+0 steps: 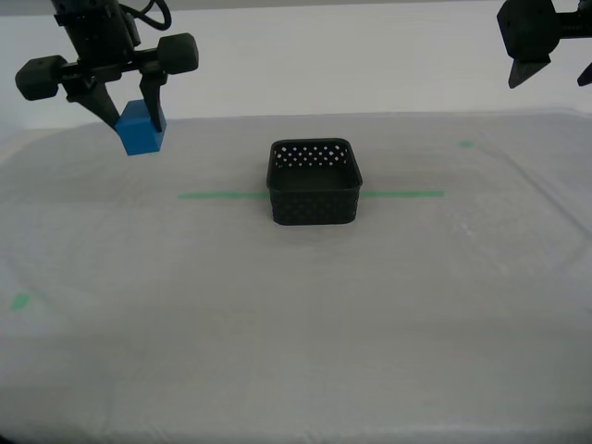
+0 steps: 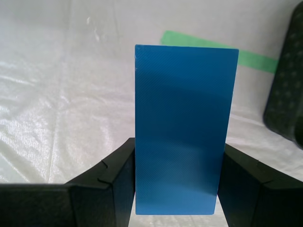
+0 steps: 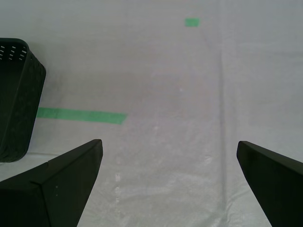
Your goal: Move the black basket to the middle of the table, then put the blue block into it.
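**Basket placed; block lifted, not yet delivered**

The black basket [image 1: 314, 182] stands upright at the middle of the table [image 1: 185, 351], straddling the green tape line [image 1: 222, 195], well clear of every edge. Judged from its position, the first part of the task is complete.

My second gripper [image 1: 141, 118] is closed on the blue block [image 1: 141, 129], one finger on each of two opposite faces, holding it in the air above the table's far edge, toward the exterior view's left. Block and basket are well apart; the basket interior appears empty.

My first gripper [image 3: 169, 189] has its jaws spread wide with nothing between them, raised above the table beyond the basket, toward the exterior view's right.

Outstanding: carry the block across above the basket, lower and release it inside.
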`<state>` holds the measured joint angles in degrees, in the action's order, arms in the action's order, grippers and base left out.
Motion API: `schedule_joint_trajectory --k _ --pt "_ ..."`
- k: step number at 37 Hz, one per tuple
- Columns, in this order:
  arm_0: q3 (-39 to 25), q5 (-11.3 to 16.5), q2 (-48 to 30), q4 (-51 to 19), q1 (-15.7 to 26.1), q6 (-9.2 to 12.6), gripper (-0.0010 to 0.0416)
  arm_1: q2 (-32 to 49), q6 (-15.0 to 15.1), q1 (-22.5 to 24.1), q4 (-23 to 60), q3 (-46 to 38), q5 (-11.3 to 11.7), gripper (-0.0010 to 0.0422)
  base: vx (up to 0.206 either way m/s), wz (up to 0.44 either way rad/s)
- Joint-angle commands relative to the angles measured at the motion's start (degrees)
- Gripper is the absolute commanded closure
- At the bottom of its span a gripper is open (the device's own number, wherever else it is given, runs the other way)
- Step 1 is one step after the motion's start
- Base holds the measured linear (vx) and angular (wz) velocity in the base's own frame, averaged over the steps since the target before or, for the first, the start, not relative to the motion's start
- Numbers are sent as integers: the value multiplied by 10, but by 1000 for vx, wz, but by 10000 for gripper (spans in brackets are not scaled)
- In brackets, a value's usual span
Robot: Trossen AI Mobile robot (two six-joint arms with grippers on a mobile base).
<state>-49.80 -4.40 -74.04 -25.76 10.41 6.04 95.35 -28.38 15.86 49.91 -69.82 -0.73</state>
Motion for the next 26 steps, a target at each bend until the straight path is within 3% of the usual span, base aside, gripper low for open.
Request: schedule_joint_trajectory --k 1,26 --pt "-1 -2 0 0 0 -1 7 0 -5 7 3 -12 1 412 0 0" --pt "-1 -2 0 0 0 -1 7 0 -43 68 10 -74 9 413 0 0"
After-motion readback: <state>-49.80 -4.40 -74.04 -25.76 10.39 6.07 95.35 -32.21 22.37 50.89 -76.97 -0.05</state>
